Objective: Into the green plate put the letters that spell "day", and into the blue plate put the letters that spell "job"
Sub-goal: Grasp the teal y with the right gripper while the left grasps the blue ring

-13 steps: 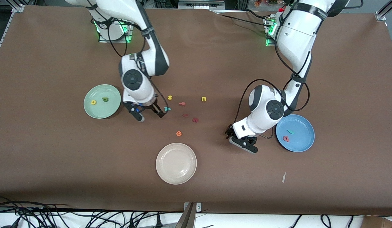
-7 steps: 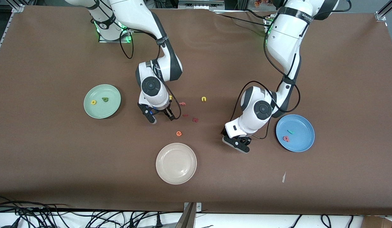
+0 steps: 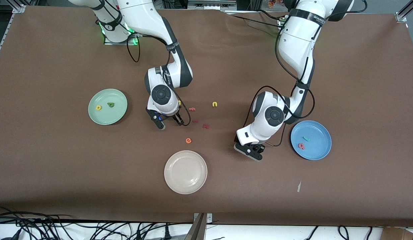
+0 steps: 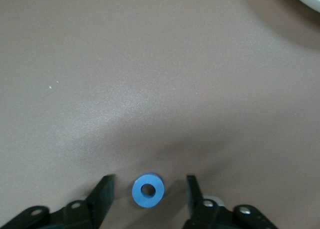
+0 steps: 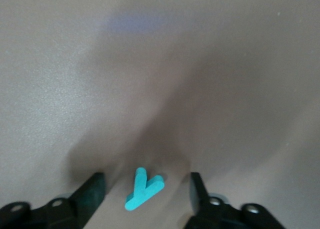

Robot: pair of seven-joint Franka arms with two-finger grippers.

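Observation:
The teal "y" [image 5: 144, 189] lies flat on the table between the fingers of my right gripper [image 5: 145, 195], which is open around it and low over the table [image 3: 170, 124], beside the green plate [image 3: 106, 117]. That plate holds the yellow "a" [image 3: 98, 107] and the dark green "d" [image 3: 110, 105]. The blue ring "o" [image 4: 148, 190] lies between the fingers of my left gripper [image 4: 148, 198], open with a gap on each side. In the front view this gripper [image 3: 250, 150] stands beside the blue plate [image 3: 319, 132], which holds the teal "j" [image 3: 306, 138] and the pink "b" [image 3: 301, 145].
A cream-white plate [image 3: 185, 181] sits nearer the front camera, mid-table. Loose letters lie between the arms: orange "e" [image 3: 188, 140], pink "f" [image 3: 192, 109], yellow "u" [image 3: 214, 104], a yellow "s" [image 3: 179, 102] half hidden by the right arm, and two dark red pieces [image 3: 205, 126].
My right gripper has moved toward the left arm's end of the table and now covers the "y". My left gripper has shifted a little toward the table's middle.

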